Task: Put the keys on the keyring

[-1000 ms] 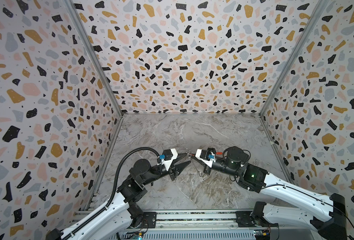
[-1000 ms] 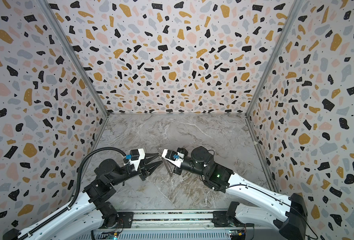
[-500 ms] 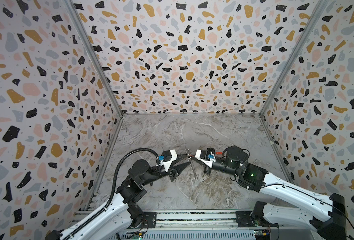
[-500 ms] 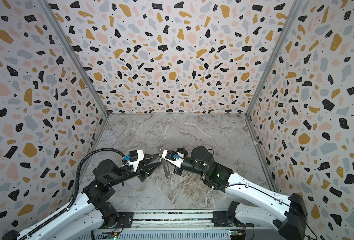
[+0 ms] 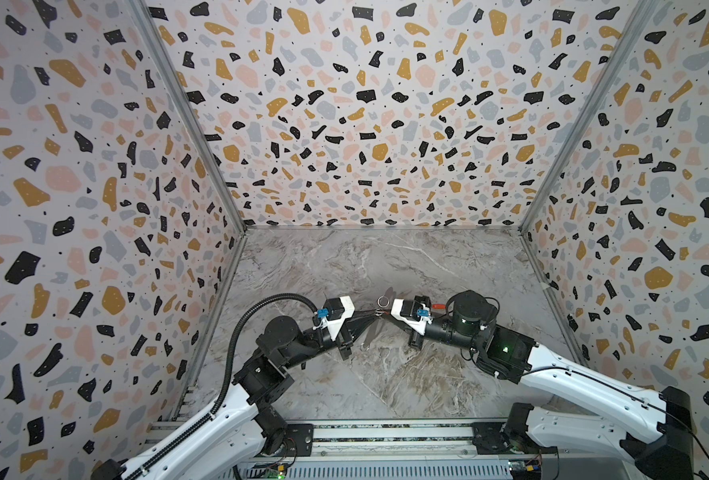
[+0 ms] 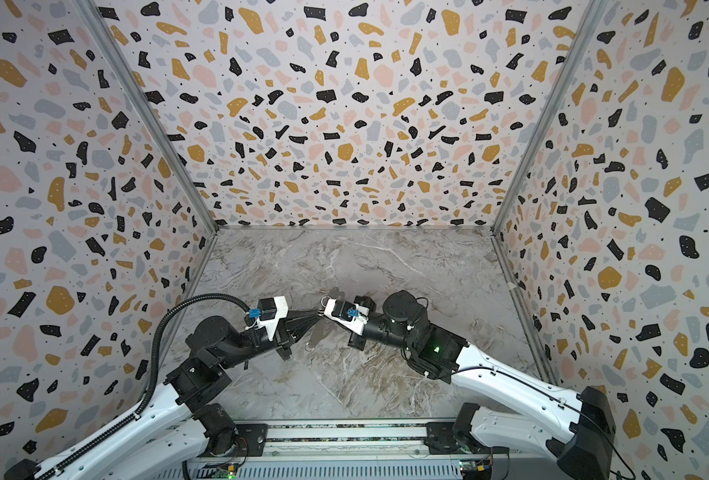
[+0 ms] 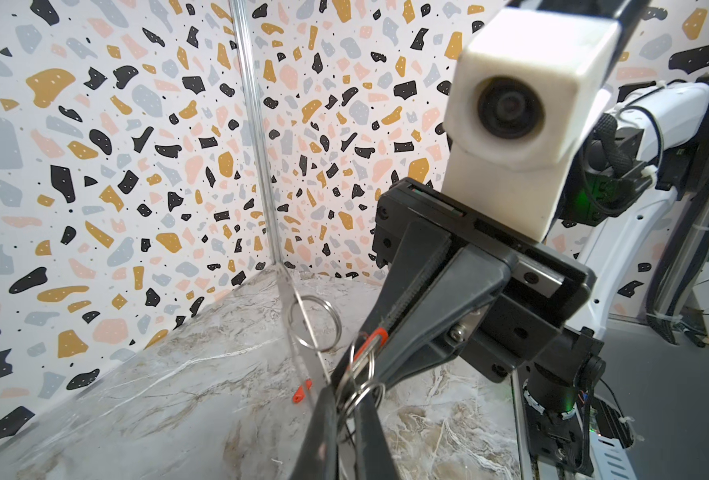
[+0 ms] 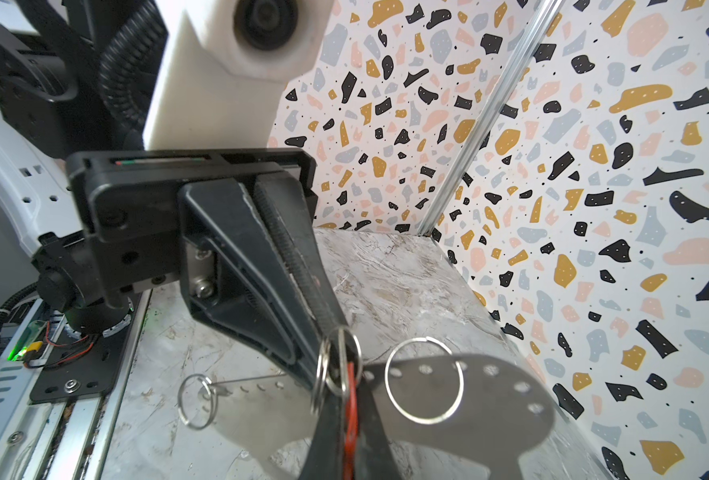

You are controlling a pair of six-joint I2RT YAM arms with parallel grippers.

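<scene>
Above table (image 5: 386,374) | red tag (image 8: 350,411) in right gripper (image 7: 357,365) jaws | left gripper (image 8: 330,357) pinches ring (image 8: 323,374)

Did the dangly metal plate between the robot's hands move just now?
Yes. The metal plate has swung left at its lower end, toward the left gripper, judged against the marbled floor beneath.

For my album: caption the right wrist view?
Tip to tip: left gripper at small rings, right gripper pinching red tag.
</scene>
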